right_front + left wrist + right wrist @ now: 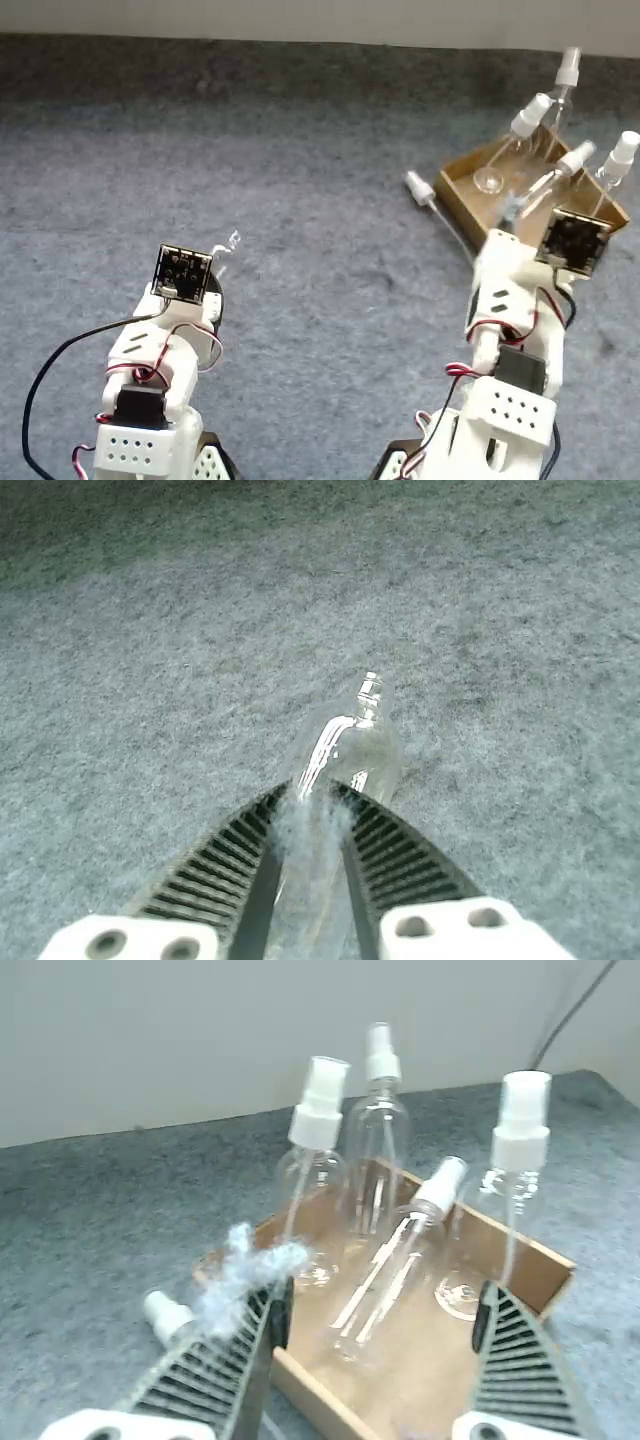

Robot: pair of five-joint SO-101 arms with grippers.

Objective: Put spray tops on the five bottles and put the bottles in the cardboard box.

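The left gripper is clamped on the body of a clear bottle. The bottle's threaded neck is bare and points away from the arm, above the grey worktop. The right gripper is spread wide, with nothing between its fingers. It hangs at the near edge of the cardboard box, which sits at the far right of the worktop. Inside the box, three upright bottles stand along the far side, each with a white spray top. A fourth capped bottle lies tilted between them. A loose spray top with its thin tube lies on the worktop just beside the box, on the side facing the left arm.
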